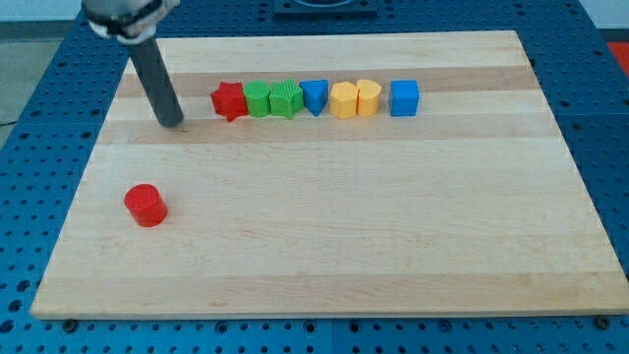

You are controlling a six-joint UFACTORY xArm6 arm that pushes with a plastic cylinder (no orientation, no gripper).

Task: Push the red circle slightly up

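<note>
While the arm hangs over the far left of the pale wooden worktop (324, 256), the red circle (145, 205), a short ribbed red plastic cylinder, sits alone near the view's lower left, well apart from everything else. No hand on this rig, so there's nothing to call wide, narrow or holding; it's just a straight dark rod, and the tip (173, 124) is planted on the wood near the view's upper left, touching no block.

Here's the bit that matters: the circle lies down the view from the tip and a touch to the left. So the tip is on the wrong side for an upward shove, I'd say. It probably has to swing around, get below the circle, then nudge up gently, since the job only asks for a little.

Up top there's a row of blocks: a red star (229, 100) nearest the tip, two green blocks (272, 99), a blue one (314, 95), two yellow ones (355, 99), and a blue cube (404, 98). Going around the circle's left side should keep clear of that row.
</note>
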